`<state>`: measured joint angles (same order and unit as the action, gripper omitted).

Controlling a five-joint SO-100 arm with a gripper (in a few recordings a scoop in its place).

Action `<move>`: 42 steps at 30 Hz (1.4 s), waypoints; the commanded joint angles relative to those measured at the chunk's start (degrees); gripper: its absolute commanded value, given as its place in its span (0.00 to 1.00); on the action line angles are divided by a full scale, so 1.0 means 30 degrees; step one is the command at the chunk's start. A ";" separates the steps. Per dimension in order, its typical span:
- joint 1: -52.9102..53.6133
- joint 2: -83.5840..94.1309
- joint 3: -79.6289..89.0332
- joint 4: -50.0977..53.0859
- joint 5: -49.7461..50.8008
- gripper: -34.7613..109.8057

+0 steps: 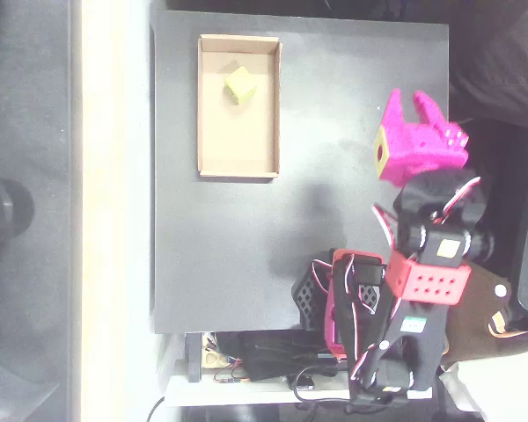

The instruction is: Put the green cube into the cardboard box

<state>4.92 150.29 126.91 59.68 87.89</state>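
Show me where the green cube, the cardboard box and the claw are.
green cube [240, 84]: overhead view, its top face, inside the box.
cardboard box [238, 145]: overhead view, bare floor below the cube.
claw [411, 106]: overhead view, between the two magenta fingertips, holding nothing.

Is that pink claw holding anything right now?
No. The gripper is shut with nothing between its fingers; the green cube lies apart from it, in the cardboard box.
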 commanded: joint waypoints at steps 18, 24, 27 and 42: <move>0.0059 0.8760 1.3125 0.0205 0.0146 0.30; 0.0029 0.8760 1.5146 0.0293 0.0117 0.30; 0.0000 0.8760 1.6055 0.0293 0.0117 0.30; -0.1670 0.8760 1.7520 0.0322 0.0117 0.30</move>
<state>0.79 176.13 179.12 59.77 87.89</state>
